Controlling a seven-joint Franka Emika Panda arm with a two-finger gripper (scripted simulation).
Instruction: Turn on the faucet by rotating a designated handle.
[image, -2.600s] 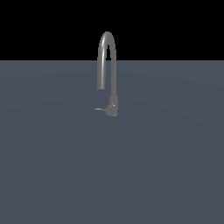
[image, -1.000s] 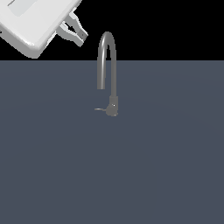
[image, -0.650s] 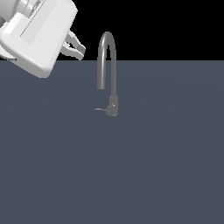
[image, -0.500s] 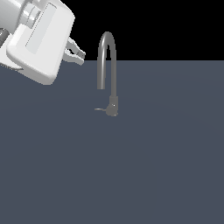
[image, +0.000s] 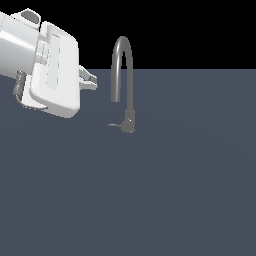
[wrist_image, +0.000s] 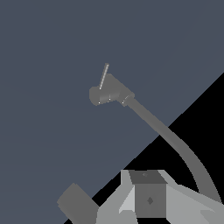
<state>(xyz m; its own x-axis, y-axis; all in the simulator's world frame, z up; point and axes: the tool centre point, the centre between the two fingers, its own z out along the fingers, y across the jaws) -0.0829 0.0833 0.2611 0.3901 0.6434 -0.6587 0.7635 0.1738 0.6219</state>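
— On the flat grey-blue surface (image: 175, 190), what stands there?

— Only the faucet (image: 123, 75), a slim grey gooseneck whose arch rises above the far edge of the surface into the black background. Its small knobby base sits about midway across the exterior view, and the spout's open end hangs down on the left side of the arch.

— And the handle?

— The handle (image: 114, 125) is a very thin lever sticking out from the base toward the exterior view's left, lying low over the surface. It is so slight there that its exact tilt is hard to judge. The wrist view shows it (wrist_image: 103, 75) more plainly, as a pale sliver jutting from the stubby base, with the spout curving away and running out of frame.

— Where is the arm?

— High at the exterior view's left, cut off by the frame edge; only the white wrist block and the gripper (image: 90, 80) show. The fingers (image: 87, 76) point toward the spout and stop short of it, well above the handle, touching nothing.

— Is the claw parted or closed?

— I cannot tell. Both fingers show past the white block, but only small, and the wrist view crops them to partial grey shapes at the frame edge.
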